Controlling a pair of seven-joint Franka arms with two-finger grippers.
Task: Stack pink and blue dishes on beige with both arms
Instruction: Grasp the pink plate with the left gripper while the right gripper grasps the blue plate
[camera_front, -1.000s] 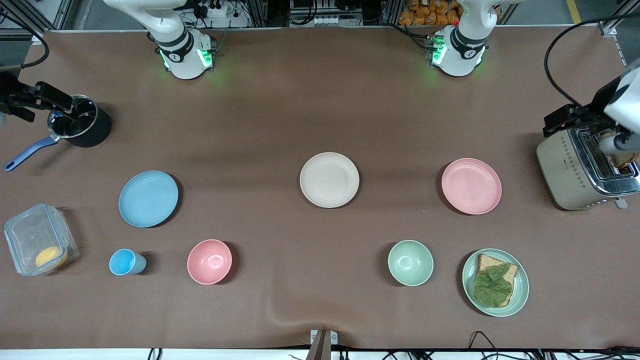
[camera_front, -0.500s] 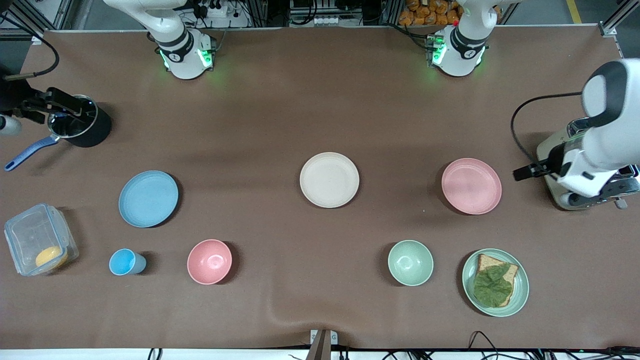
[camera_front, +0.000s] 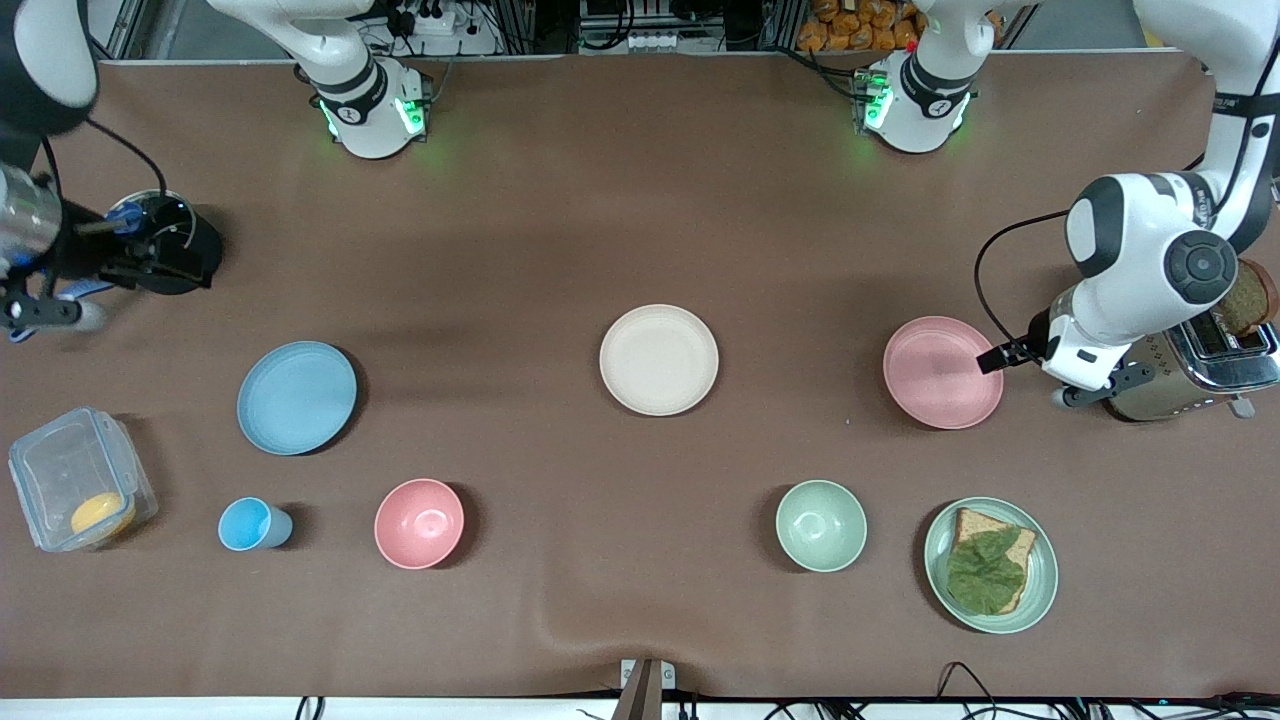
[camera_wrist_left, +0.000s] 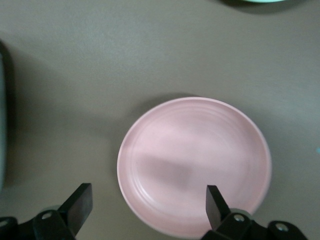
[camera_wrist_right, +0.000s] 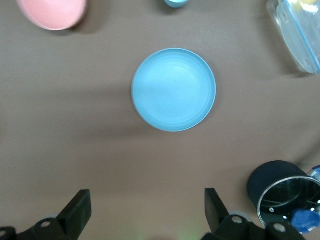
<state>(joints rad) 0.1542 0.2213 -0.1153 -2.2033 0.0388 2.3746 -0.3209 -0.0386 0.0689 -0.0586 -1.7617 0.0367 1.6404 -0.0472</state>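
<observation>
Both open-fingered grippers have been swung in from the table ends, left gripper (camera_wrist_left: 145, 210) over the pink plate (camera_front: 942, 372), right gripper (camera_wrist_right: 145, 210) still high up by the pot, so pickup is judged imminent.

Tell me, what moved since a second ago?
Both arms moved. The left gripper came away from the toaster to the pink plate, fingers open. The right gripper came down but is still over the pot, also open. All dishes, including the beige plate, stayed put.

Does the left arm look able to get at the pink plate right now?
Probably yes: the left gripper hangs open over the pink plate's edge nearest the toaster, and the plate is bare.
</observation>
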